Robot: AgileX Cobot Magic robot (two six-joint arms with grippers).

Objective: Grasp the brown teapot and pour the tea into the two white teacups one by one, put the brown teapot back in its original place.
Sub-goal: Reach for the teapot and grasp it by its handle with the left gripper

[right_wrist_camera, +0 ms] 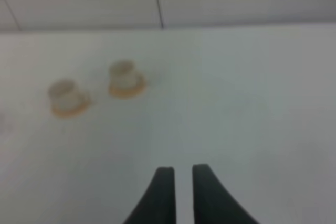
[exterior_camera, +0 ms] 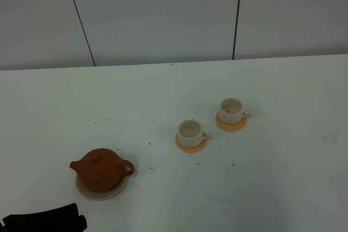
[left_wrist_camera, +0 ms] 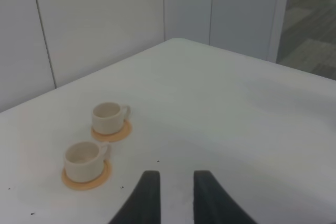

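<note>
I see one brown teapot (exterior_camera: 101, 170), two white teacups (exterior_camera: 190, 131) (exterior_camera: 231, 110) on two orange coasters (exterior_camera: 191, 147) (exterior_camera: 231, 127), left pincer (left_wrist_camera: 176, 174) and right pincer (right_wrist_camera: 182, 169) both spread.

A white worktop (exterior_camera: 283, 188) is stretching away ahead of the left fingers (left_wrist_camera: 149, 198), with tiny dark specks (exterior_camera: 150, 167) lying scattered on it. Beyond its far edge a pale panelled wall (exterior_camera: 163, 14) is standing, with dark vertical seams (exterior_camera: 81, 20) running down it. Past the worktop's rounded corner, farther out from those fingers, grey floor (left_wrist_camera: 315, 51) is showing. Soft, even light is falling everywhere.
</note>
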